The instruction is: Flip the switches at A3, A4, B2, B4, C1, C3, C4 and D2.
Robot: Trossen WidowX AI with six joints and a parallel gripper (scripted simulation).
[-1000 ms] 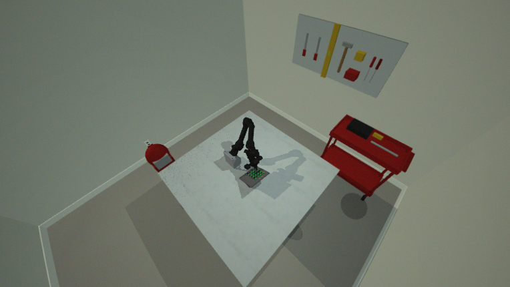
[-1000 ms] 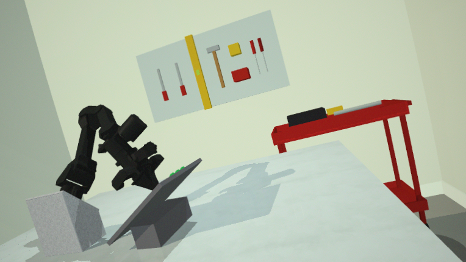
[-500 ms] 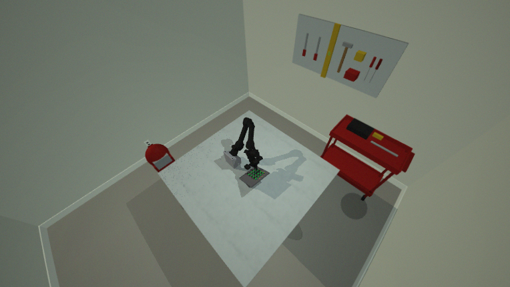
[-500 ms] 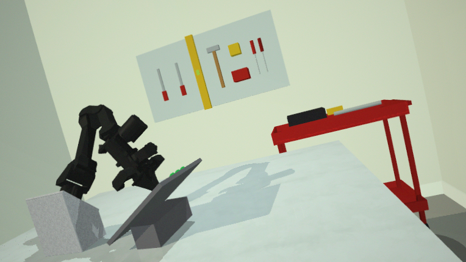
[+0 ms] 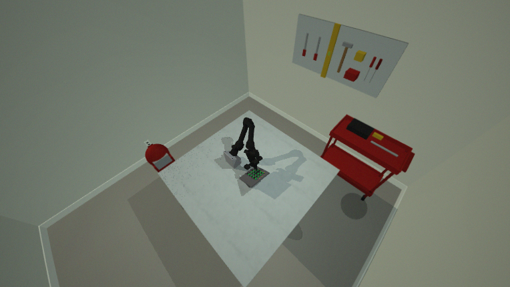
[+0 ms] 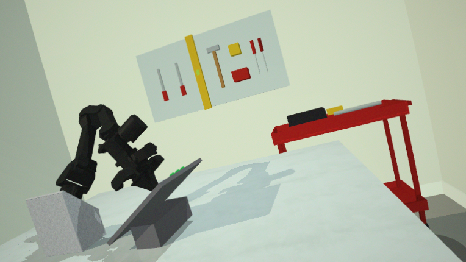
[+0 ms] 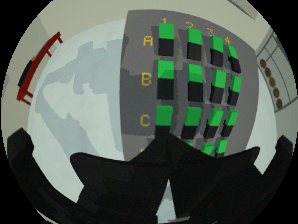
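Observation:
The grey switch panel (image 5: 250,183) (image 6: 153,201) (image 7: 136,90) stands tilted on a wedge base on the table, close to the arm. It carries a grid of green and black rocker switches (image 7: 194,83) (image 5: 258,173), with rows A, B, C and columns 1 to 4 readable in the wrist view. My gripper (image 7: 164,136) (image 5: 253,166) (image 6: 148,183) is shut with nothing in it. It hovers close over the near edge of the panel and covers row D in the wrist view. Whether the fingertips touch a switch is hidden.
The arm's grey base block (image 5: 231,159) (image 6: 61,221) stands just beside the panel. A red cart (image 5: 367,153) (image 6: 339,125) stands beside the table. A red object (image 5: 159,157) sits on the floor, and a tool board (image 5: 348,53) (image 6: 211,64) hangs on the wall.

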